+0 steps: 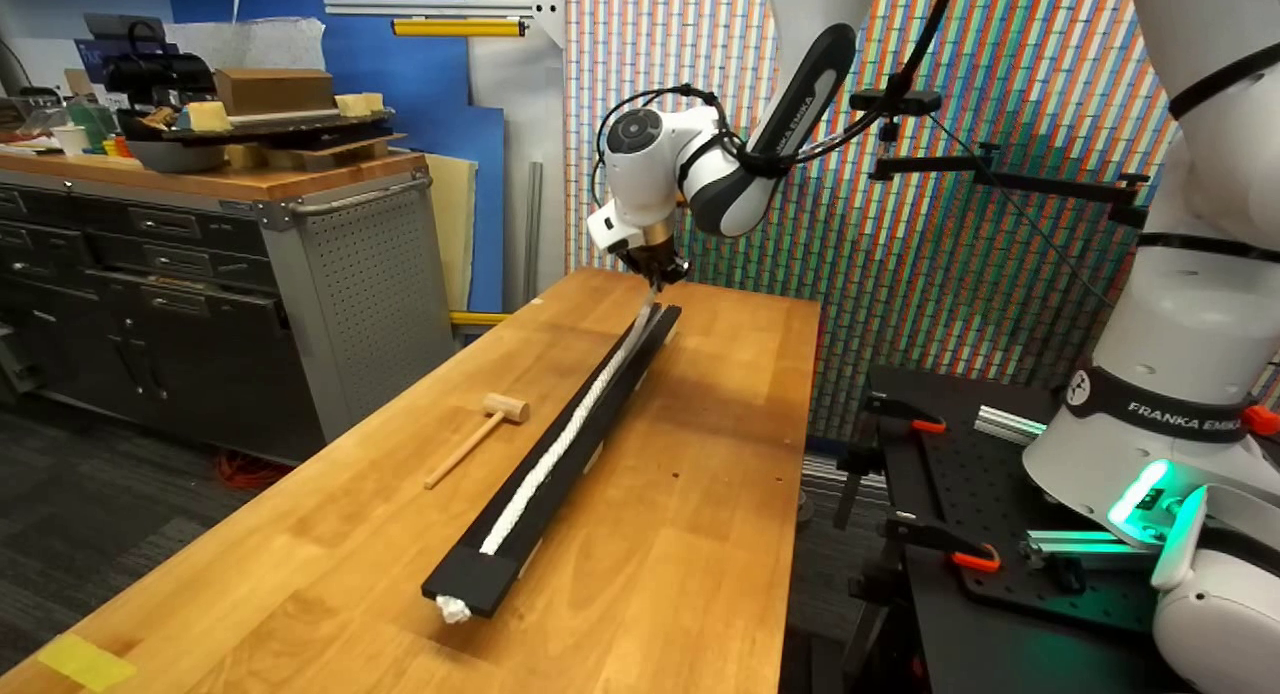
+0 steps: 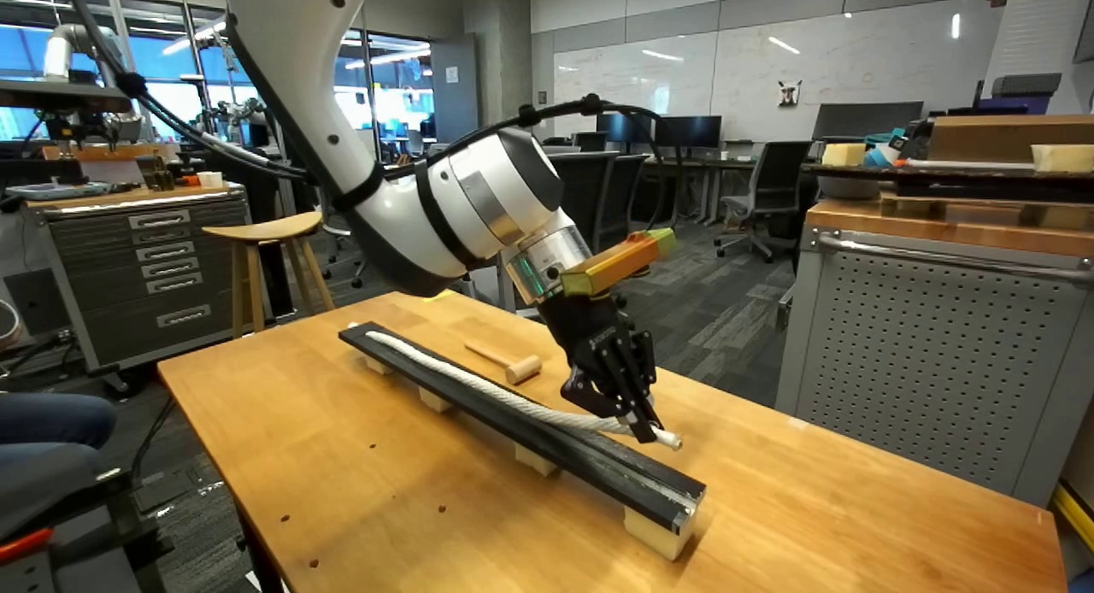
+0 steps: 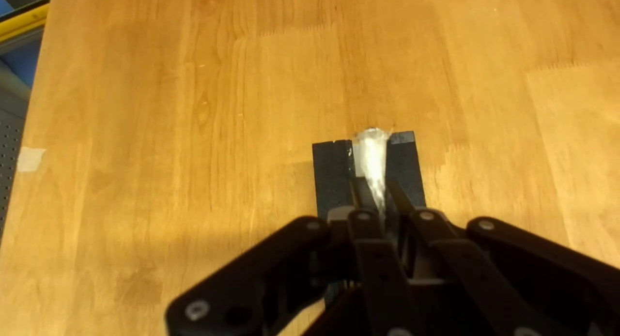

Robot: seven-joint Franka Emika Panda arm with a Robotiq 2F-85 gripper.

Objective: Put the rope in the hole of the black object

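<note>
We see even, warm light on the honey-coloured wooden tabletop [image 1: 700, 494] in both exterior views. In an exterior view, soft shadow lies below the long, narrow black bar [image 2: 517, 426], thin reflections streak the wide, glossy whiteboard [image 2: 735, 80] and tall glass panes [image 2: 397, 89] look bright. Green light tints the rounded white robot base [image 1: 1100, 464]. In the wrist view, we find the jointed black gripper [image 3: 378, 193] dark and blurred.

One counter [image 1: 705, 534] is carrying one black bar [image 1: 580, 454] with one groove [image 2: 654, 480], one white rope [image 1: 567, 436], one wooden mallet [image 1: 504, 408] and one strip of yellow tape [image 1: 87, 662]. One claw [image 3: 379, 188] is showing in every view. Four pale blocks [image 2: 535, 460] are showing beneath the bar. Elsewhere, one wooden stool [image 2: 265, 226] is standing and two orange-tipped clamps [image 1: 935, 536] are showing.
</note>
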